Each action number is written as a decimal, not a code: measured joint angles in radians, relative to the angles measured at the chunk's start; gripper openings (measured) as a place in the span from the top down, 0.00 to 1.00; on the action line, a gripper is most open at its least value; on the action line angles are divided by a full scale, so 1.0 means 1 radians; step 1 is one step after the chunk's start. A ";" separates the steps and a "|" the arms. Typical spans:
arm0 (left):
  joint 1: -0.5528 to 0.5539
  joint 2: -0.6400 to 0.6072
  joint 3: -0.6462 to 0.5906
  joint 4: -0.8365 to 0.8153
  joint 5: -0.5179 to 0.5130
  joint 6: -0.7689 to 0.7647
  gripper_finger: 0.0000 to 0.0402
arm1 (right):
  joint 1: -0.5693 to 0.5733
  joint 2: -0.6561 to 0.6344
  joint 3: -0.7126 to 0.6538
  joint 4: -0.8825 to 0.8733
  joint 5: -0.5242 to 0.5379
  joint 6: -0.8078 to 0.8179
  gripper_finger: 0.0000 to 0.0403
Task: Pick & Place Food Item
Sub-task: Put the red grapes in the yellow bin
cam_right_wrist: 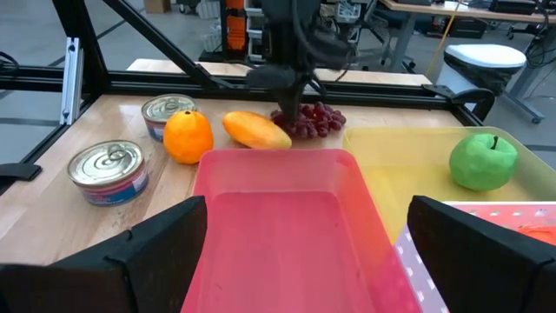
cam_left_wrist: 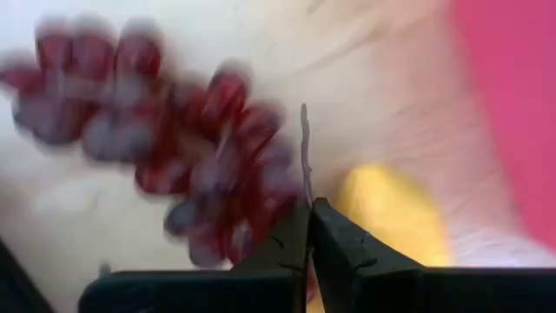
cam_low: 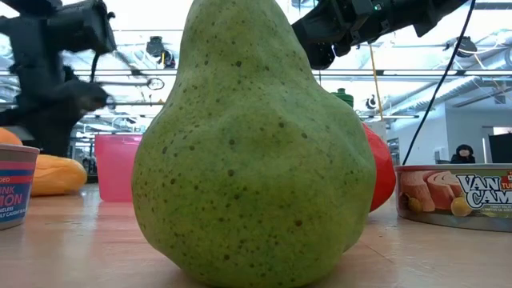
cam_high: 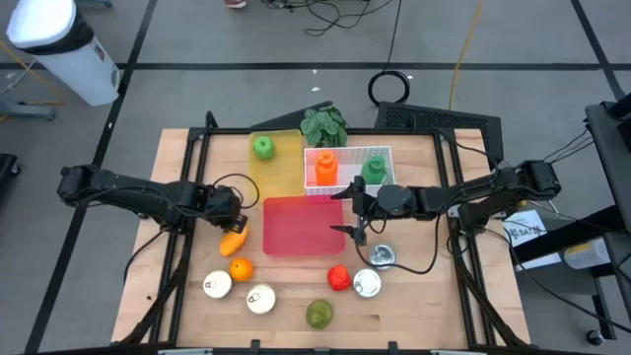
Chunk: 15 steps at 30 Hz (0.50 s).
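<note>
Clearly the grapes (cam_right_wrist: 308, 119) are the item in hand: a dark red bunch lying on the table beside the mango (cam_right_wrist: 255, 129), just off the far left corner of the pink bin (cam_right_wrist: 287, 217). The left gripper (cam_left_wrist: 308, 228) is down on them with its fingers pressed together, seemingly pinching the thin stem rather than the fruit. That is the weak point, I judge: a stem is a slim hold, and a quick lift could let it slip out or snap, dropping the bunch or shedding loose grapes across the wood. A swinging bunch might also nudge the mango or catch the bin's wall on the way over. The right gripper (cam_high: 357, 218) hangs spread wide above the bin, so a careless carry could meet it there.
</note>
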 joint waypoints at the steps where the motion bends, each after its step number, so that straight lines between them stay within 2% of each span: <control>1: 0.000 0.000 0.023 0.001 -0.023 0.023 0.98 | 0.000 0.000 0.000 0.000 0.000 0.000 0.06; 15: 0.000 -0.001 0.436 0.004 -0.372 0.434 0.99 | 0.000 0.000 0.000 0.000 0.000 0.000 0.06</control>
